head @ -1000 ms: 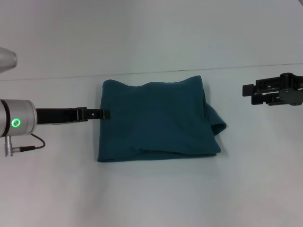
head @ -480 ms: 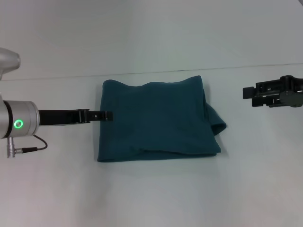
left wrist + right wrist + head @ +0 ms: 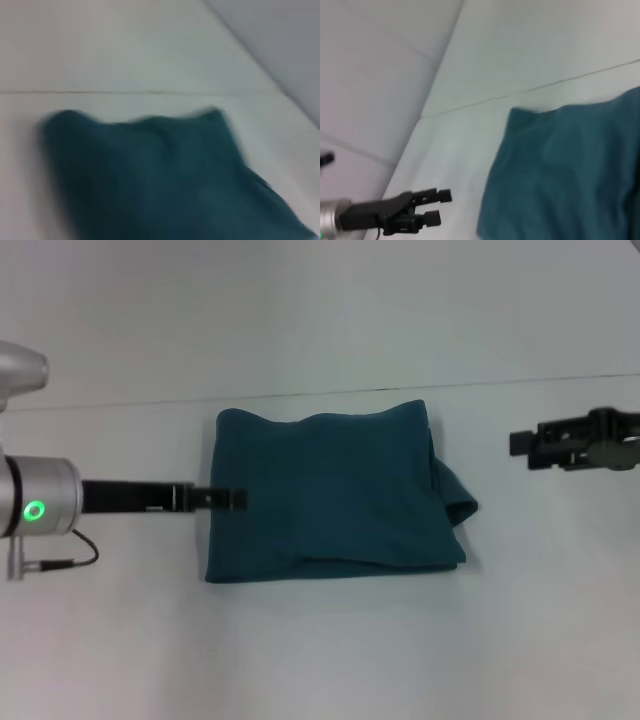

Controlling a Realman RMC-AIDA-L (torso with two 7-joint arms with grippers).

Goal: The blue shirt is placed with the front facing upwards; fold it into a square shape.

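Blue shirt (image 3: 335, 495) lay folded, roughly square, mid-table (image 3: 320, 660). Left gripper (image 3: 236, 500) over its left edge, fingers apart, grasping nothing. Right gripper (image 3: 521, 443) well right of shirt; finger state unclear.

The blue shirt (image 3: 335, 495) is lying folded into a near-square on the white surface (image 3: 330, 650), plain side up, while the left gripper (image 3: 228, 499) is reaching over its left edge and the right gripper (image 3: 522, 443) is hanging well apart to its right.
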